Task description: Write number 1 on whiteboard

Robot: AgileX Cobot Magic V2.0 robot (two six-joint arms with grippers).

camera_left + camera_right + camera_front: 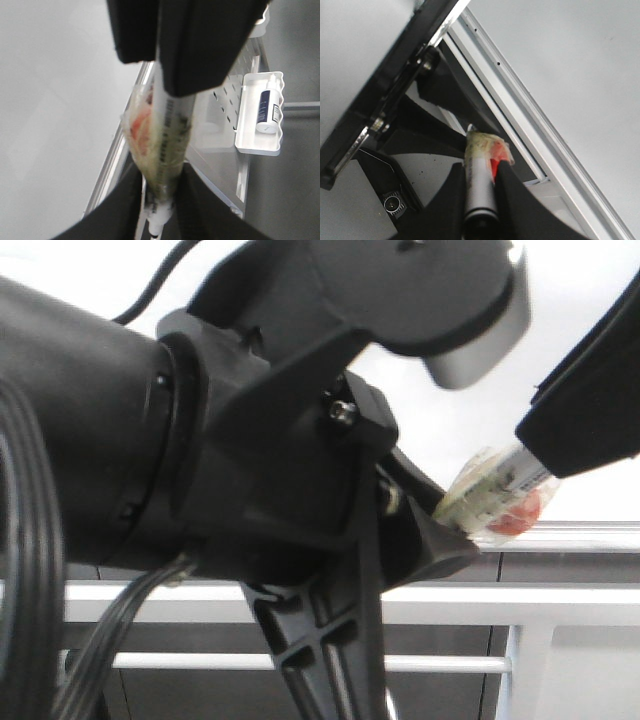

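Sharing one marker [495, 495], both grippers are at it, but only the right is closed on it. The right gripper [481, 190] pinches the barrel between nearly closed fingers. The left gripper [160, 197] is opening around the opposite end, its fingers on either side. I judge this to be either a cap pull or a handover, and the pictures do not settle which.

In the front view the marker sits at about 3 o'clock, just above the whiteboard's [570, 75] silver rail. The pale board face spreads out toward 12 o'clock behind the arms. Clear wrap with a red patch covers the middle of the marker, so the grip there may be slippery.

No number 1 shows on any visible part of the board, so the writing is not yet begun. Much of the board is hidden behind the left arm.

To do this well, keep one gripper firm and move the other straight along the marker's axis, with no twisting. Let only one hand give way at a time. Before any stroke, the left arm should clear the board. The tip should then meet the face squarely, well inside the rail. The end at the left gripper carries the tip.
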